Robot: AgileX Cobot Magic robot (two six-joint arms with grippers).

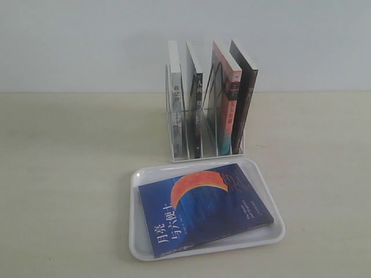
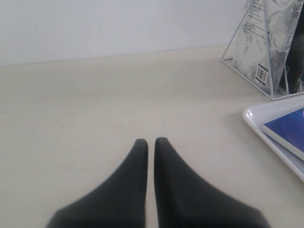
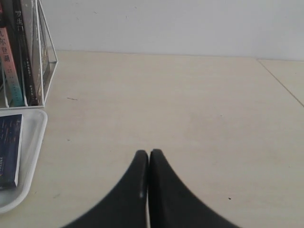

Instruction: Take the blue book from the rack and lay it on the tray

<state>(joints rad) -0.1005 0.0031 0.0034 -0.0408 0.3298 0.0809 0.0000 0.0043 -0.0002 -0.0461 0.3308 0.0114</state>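
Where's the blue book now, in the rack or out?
Out. The blue book lies flat, cover up, on the tray, in front of the rack.

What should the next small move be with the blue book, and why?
Probably none but a stop: the blue book lies cover-up in the tray, out of the rack, and the left gripper and right gripper are both shut, empty and clear of it, so the job looks done.

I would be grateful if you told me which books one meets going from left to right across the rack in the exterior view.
white-spined book → dark-spined book with pale characters → book with pink-red and teal spine → black-spined book
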